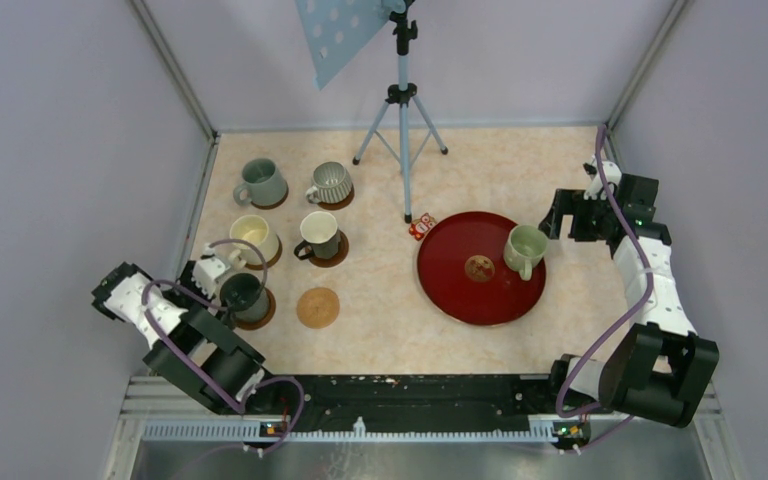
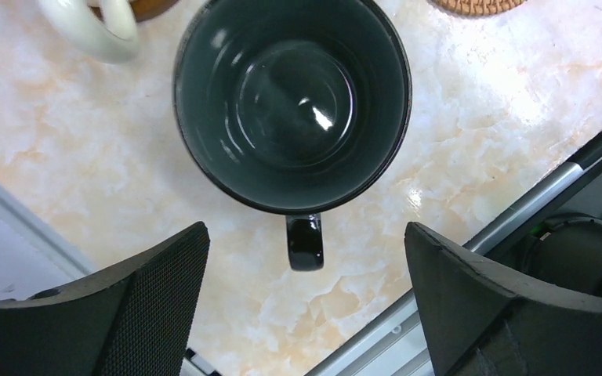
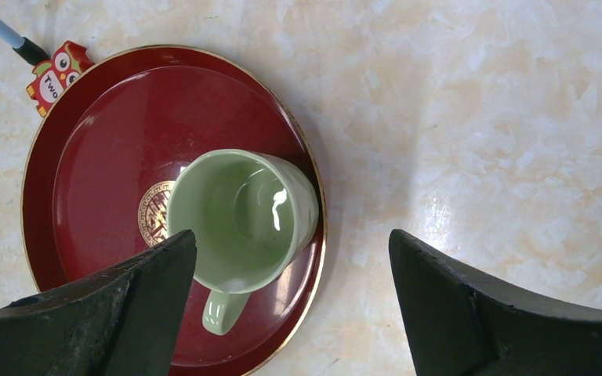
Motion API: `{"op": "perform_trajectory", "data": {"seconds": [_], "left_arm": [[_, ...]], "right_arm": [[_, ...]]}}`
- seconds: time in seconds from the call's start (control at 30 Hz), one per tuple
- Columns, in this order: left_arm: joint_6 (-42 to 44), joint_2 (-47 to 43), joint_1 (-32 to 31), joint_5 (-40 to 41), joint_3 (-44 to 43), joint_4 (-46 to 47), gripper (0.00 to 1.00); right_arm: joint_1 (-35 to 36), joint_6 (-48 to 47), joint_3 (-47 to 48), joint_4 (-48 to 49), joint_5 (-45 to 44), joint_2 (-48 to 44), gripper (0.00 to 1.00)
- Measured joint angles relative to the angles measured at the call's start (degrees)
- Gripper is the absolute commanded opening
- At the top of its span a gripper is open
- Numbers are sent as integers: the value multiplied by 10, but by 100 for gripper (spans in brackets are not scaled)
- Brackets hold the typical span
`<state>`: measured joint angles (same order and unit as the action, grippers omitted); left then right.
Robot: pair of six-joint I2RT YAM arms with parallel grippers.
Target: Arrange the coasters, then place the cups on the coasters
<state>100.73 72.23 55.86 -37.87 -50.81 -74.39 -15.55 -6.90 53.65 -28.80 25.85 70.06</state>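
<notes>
Five cups stand on coasters at the left: grey-green (image 1: pixel 260 182), ribbed grey (image 1: pixel 330 183), cream (image 1: pixel 254 238), white (image 1: pixel 318 235) and dark teal (image 1: pixel 243 296). One coaster (image 1: pixel 318 307) lies bare. My left gripper (image 1: pixel 222 285) hangs open by the dark teal cup (image 2: pixel 291 102). Its fingers (image 2: pixel 157 298) stand wide on either side of the cup's handle without touching it. A pale green cup (image 1: pixel 524 249) stands on the red tray (image 1: pixel 460 290). My right gripper (image 1: pixel 554 222) is open above the tray's right edge, and the pale green cup (image 3: pixel 239 219) sits by its left finger (image 3: pixel 125 313).
A tripod (image 1: pixel 401 110) stands at the back centre, with a small owl tag (image 1: pixel 422 227) next to the tray. Grey walls close in the left and right sides. A metal rail (image 2: pixel 470 251) runs along the near table edge by the left gripper.
</notes>
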Motion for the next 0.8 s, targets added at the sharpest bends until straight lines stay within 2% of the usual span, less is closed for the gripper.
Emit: {"op": "perform_trajectory", "data": {"seconds": [0.2,0.37,0.57,0.67,0.8], "left_arm": [[-15,-32,-12,-20,-61,-33,99],[-89,-40,-101,-35,-128,-43,99],[-284,-7,-311,-46,-226,5,99],[-381,12,-419,-40,-251,48,99],[-519,41,-594,-8,-265,131,99]], "right_arm": [[0,0,0,0,5,0,91],[0,0,0,0,10,0,91],[0,0,0,-2,13,0,91],[0,0,0,-2,12,0,91],[0,0,0,-4,12,0,91]]}}
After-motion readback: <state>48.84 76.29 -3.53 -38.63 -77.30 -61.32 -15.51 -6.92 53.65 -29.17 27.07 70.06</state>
